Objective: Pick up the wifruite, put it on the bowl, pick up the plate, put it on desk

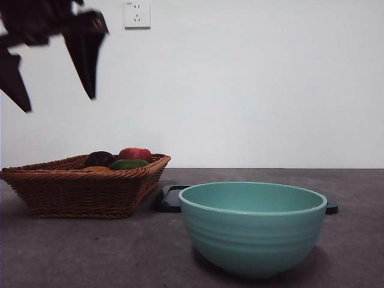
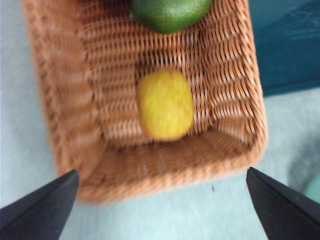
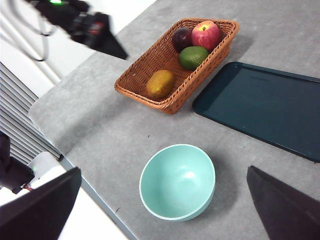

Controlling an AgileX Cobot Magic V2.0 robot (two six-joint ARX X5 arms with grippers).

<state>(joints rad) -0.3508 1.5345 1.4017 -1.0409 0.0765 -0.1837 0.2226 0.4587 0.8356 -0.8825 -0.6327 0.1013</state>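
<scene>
The left gripper (image 1: 57, 102) is seen high above the wicker basket (image 1: 84, 195), its 2 jaws spread wide apart with nothing between them. From the left wrist view, the jaws are framed on either side of the basket's near end, well above it, and the wifruite (image 2: 165, 104) is seen directly below, lying on the basket floor near that end wall. The green fruit (image 2: 171, 12) lies just beyond it in the same basket.

From the right wrist view, 4 fruits are counted in the basket: the wifruite (image 3: 160, 83) at one end, the green fruit beside it toward the middle, and a dark purple fruit (image 3: 182, 38) and a red apple (image 3: 206, 35) side by side at the far end. The left arm (blurred in this view) is seen above the desk (image 3: 100, 125), off the basket's side away from the tray.

The right gripper (image 3: 160, 220) is held high over the desk with its 2 jaws wide apart and empty. The bowl (image 3: 177, 182) stands upright and empty on the desk below it, apart from the basket. A dark tray (image 3: 265, 107) lies flat on the desk just beside the basket, and behind the bowl in the front view.
</scene>
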